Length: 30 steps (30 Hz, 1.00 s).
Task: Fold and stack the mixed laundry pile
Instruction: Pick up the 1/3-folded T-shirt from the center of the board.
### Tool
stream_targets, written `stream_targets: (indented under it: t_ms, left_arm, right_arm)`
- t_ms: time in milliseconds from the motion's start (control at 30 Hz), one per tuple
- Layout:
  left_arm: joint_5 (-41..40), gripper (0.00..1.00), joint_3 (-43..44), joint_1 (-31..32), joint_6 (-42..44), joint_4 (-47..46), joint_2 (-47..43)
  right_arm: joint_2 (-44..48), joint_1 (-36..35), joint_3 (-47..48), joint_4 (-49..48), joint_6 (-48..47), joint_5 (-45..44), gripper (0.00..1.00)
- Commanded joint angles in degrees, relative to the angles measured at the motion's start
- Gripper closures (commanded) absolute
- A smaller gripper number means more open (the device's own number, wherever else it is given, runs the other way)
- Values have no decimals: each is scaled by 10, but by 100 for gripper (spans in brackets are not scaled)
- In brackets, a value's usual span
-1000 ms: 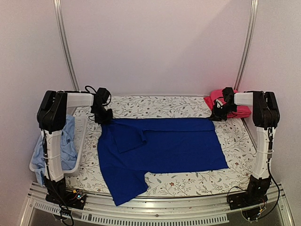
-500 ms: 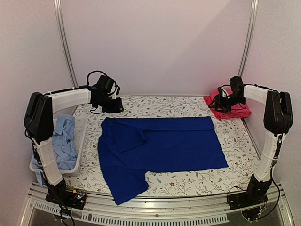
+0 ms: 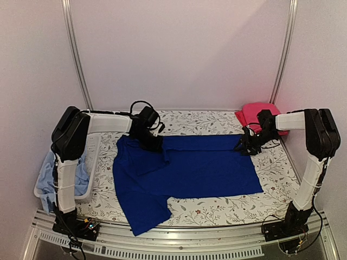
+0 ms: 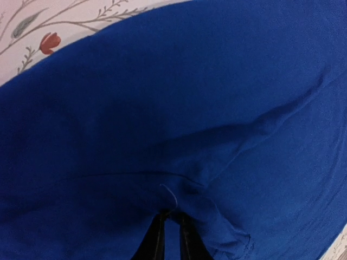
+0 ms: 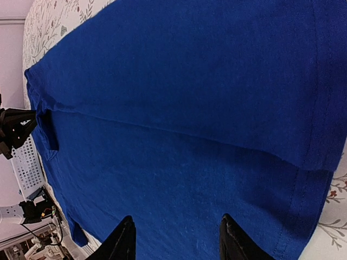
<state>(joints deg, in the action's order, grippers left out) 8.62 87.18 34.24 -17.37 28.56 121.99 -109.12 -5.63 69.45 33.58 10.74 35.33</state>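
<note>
Lying flat across the floral table cover point(image 3: 206, 123), the royal-blue shirt point(image 3: 184, 168) is filling the middle of the table, one part reaching toward the near edge. The left gripper point(image 3: 153, 143) is sitting on the shirt's far-left edge, its fingers point(image 4: 157, 238) drawn nearly together and pinching a small ridge of blue cloth. The right gripper point(image 3: 247, 147) is hanging low over the shirt's far-right corner, its fingers point(image 5: 123, 241) spread wide and gripping nothing. The red-pink garment point(image 3: 259, 112) is resting in the far right corner just behind that arm. The light-blue shirt point(image 3: 47, 168) is lying in the white basket point(image 3: 93, 157) at the left.
</note>
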Motion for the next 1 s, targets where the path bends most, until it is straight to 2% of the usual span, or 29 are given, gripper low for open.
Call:
stream_targets:
  t_ms: [0,67,133,167,300,400,500,633,767,967]
  left_arm:
    - [-12,88,57,3,-2,10,44]
    - [-20,81,94,2,4,31,74]
    - [-28,69,122,2,12,57,101]
    - [-34,66,129,2,16,68,102]
    - [-43,52,66,0,21,44,22]
    - [-42,47,22,-4,14,47,-51]
    - [-29,45,-38,-1,-15,55,-120]
    - [-28,44,-158,19,-71,51,-209]
    - [-22,46,-263,57,-177,40,-287]
    - [-48,46,-340,129,-310,53,-353]
  right_arm:
    - [-29,-1,6,-46,10,0,48]
    - [-52,-1,19,-47,10,-8,48]
    - [-76,0,39,-38,9,-6,48]
    - [-81,0,49,-31,7,-1,48]
    - [-42,0,61,-7,2,-2,45]
    - [6,0,52,37,-4,2,40]
    - [70,1,8,73,-2,-5,38]
    - [152,4,-81,119,23,-40,37]
    - [245,18,-173,144,72,-69,40]
    - [338,25,-280,176,123,-90,45]
